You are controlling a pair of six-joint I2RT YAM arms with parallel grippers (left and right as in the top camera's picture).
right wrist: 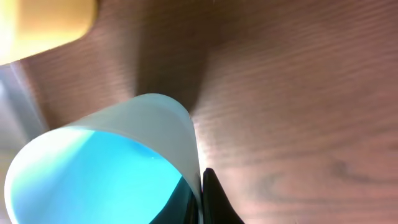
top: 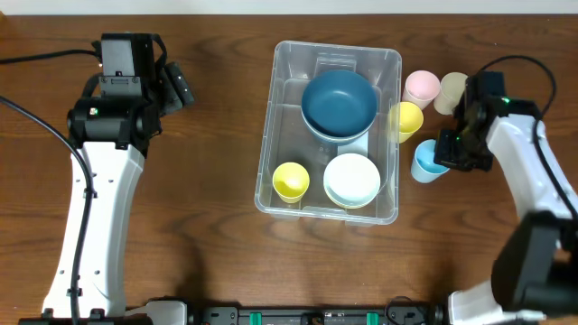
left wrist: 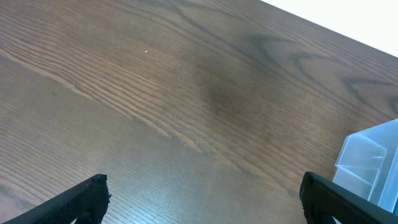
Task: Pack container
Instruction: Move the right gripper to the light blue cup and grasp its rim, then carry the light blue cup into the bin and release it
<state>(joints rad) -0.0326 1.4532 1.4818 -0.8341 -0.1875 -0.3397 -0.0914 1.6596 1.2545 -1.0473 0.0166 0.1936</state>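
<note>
The blue cup fills the lower left of the right wrist view, its open mouth facing the camera. The right hand is clamped on its rim, one finger inside the wall and one outside. From overhead this cup sits to the right of the bin, close to the bin's right wall. It looks tilted towards the bin, though the view is too tight to be sure.

The clear bin stands on the bench about midway between the two arms. Inside it a dark blue bowl lies at the far end. A white bowl sits at the near right and an inner yellow cup at the near left.

Outside, an outer yellow cup stands just beside the bin's right wall, beyond the blue cup. A pink cup and a cream cup stand side by side farther back on the right.

The left hand hangs over bare wood well to the left of the bin. Its fingers are spread wide apart and hold nothing, and a corner of the bin shows at the right edge of its view.
</note>
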